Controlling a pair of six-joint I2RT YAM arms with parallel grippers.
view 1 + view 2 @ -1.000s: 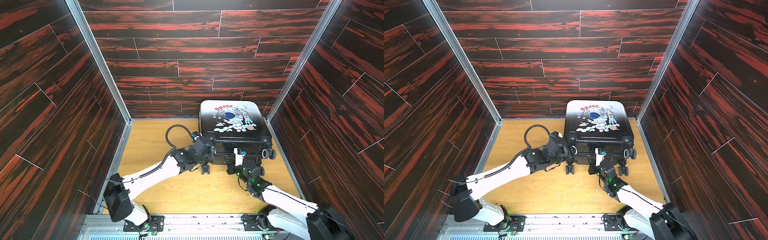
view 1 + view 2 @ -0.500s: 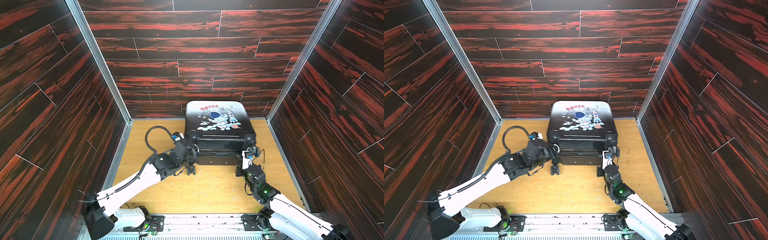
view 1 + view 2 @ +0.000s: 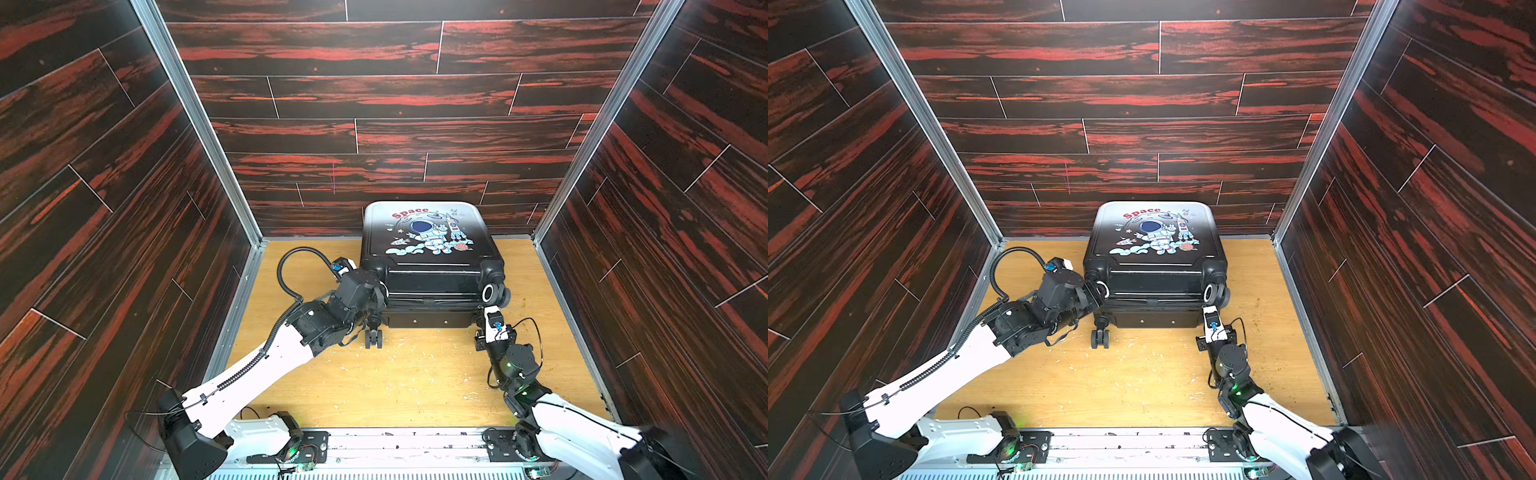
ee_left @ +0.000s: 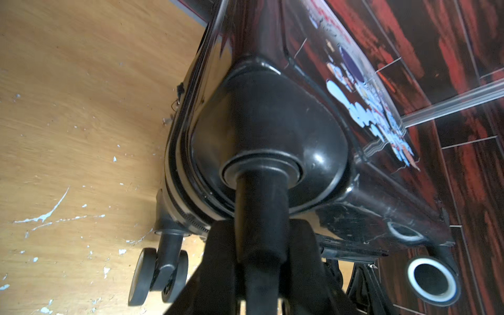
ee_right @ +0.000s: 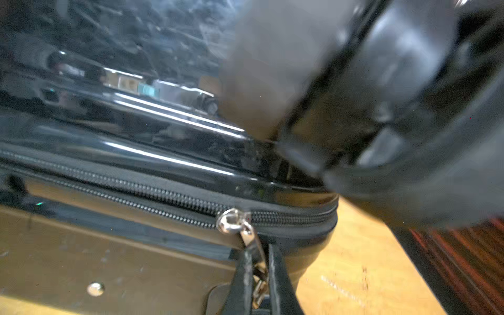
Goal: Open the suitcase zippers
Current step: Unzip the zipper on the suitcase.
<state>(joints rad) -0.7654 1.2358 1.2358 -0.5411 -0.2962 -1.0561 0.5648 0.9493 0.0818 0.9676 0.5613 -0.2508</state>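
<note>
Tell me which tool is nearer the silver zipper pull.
Right. The right tool pinches the zipper pull itself; the left tool grips a wheel stem on the other side of the suitcase.

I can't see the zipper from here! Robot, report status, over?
Left gripper shut on wheel post. Right gripper shut on pull tab. Zipper parted one side of slider, closed toward corner; suitcase lies flat. Spinner wheel close by right gripper.
</note>
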